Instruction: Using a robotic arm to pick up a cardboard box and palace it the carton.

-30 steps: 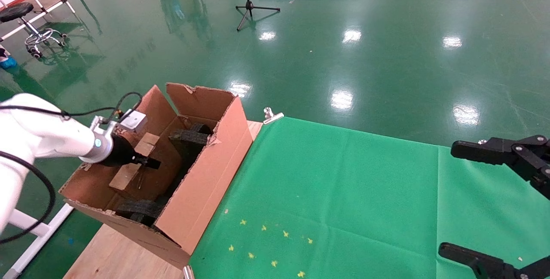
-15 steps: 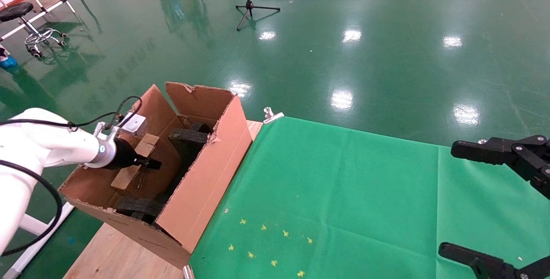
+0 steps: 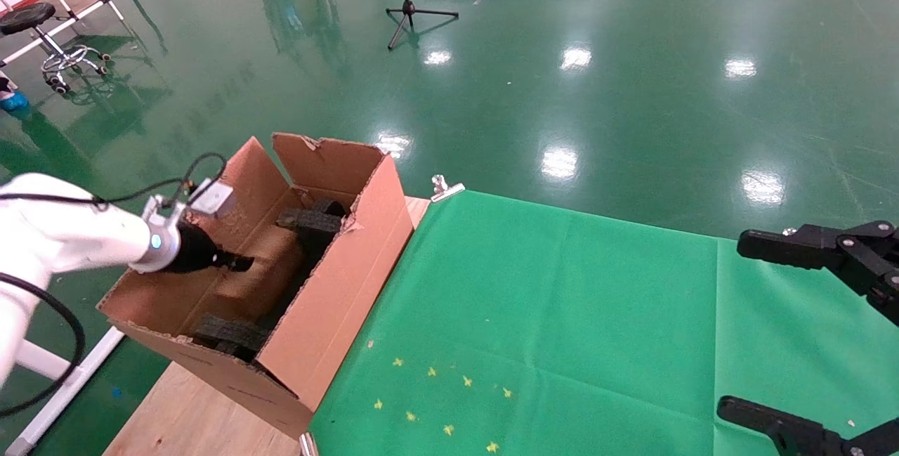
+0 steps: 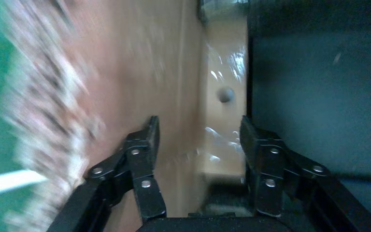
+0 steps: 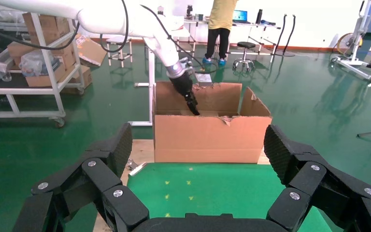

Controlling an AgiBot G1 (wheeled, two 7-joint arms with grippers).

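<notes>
The carton (image 3: pixel 337 301) stands open at the table's left end, and shows in the right wrist view (image 5: pixel 207 137) too. The cardboard box (image 3: pixel 256 277) lies inside it between black foam blocks (image 3: pixel 309 220). In the left wrist view its taped face (image 4: pixel 222 96) shows beyond the jaws. The white robotic arm's left gripper (image 3: pixel 242 263) reaches into the carton just above the box, open and empty (image 4: pixel 199 128). The black right gripper (image 3: pixel 734 326) hangs open at the far right (image 5: pixel 198 140).
A green cloth (image 3: pixel 562 315) covers the table right of the carton, held by a metal clip (image 3: pixel 446 189). Bare wooden tabletop (image 3: pixel 189 414) shows under the carton. A tripod stand (image 3: pixel 407 10) and a stool (image 3: pixel 28 20) stand on the green floor beyond.
The left gripper has let go of the cardboard box, which stood on edge in it; the box now lies down in the carton. The gripper drew back slightly. The right arm has not moved.
</notes>
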